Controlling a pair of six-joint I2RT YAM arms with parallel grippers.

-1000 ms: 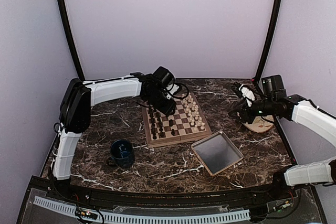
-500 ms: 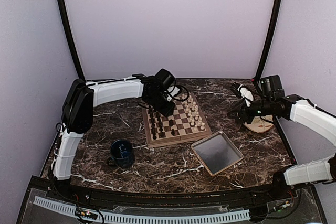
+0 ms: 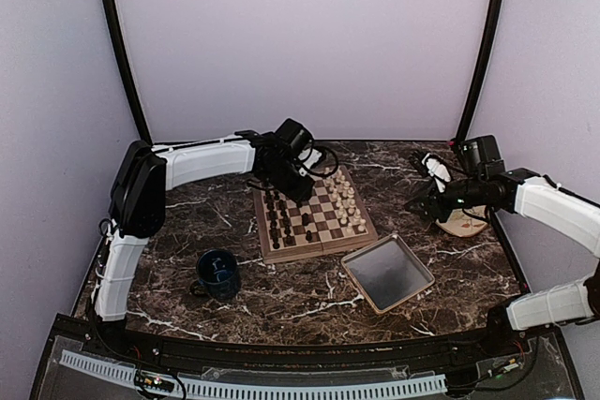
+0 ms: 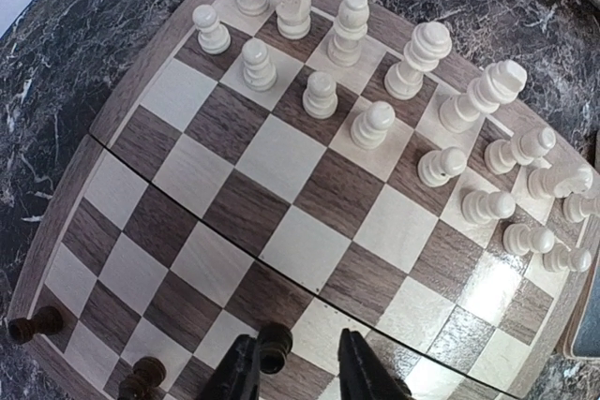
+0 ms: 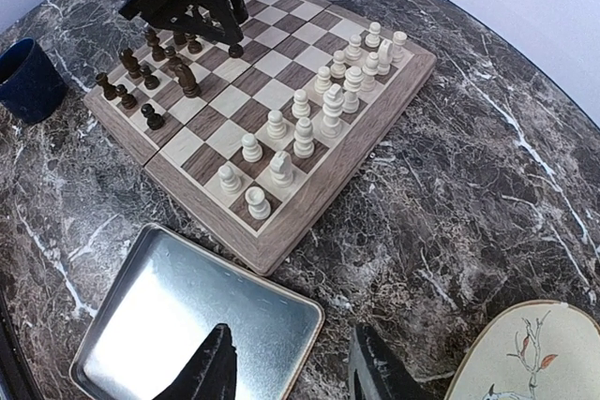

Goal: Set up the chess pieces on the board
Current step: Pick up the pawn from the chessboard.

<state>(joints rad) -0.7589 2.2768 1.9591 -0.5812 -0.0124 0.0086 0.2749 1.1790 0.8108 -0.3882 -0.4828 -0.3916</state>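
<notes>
Over the dark side of the square wooden chessboard (image 4: 281,152), the left jaws hang low. A small dark brown round-headed pawn (image 4: 274,346) sits between them. It lies against one finger (image 4: 239,374), and a gap shows to the other finger (image 4: 364,377). Whether it is gripped or only flanked I cannot tell from this angle.

- Cream-white turned pieces (image 4: 322,96) stand in two rows along the far side of the left wrist view.
- Dark brown pieces (image 5: 150,72) are bunched in loose rows on the opposite side.
- Right jaws are open and empty. They hover above the bench between the grey rectangular metal tray (image 5: 169,325) and the round beige painted plate (image 5: 525,353), well apart from the board.

Step in hand, as I judge it, is seating this pawn on its square. To do it well:
- Centre the jaws on the pawn's head so both fingers meet it together; a one-sided push would tip it.
- Lift straight up and clear the neighbouring dark pieces (image 4: 141,381).
- Lower onto the middle of a free second-row square.
- Release only once the base sits flat.
</notes>
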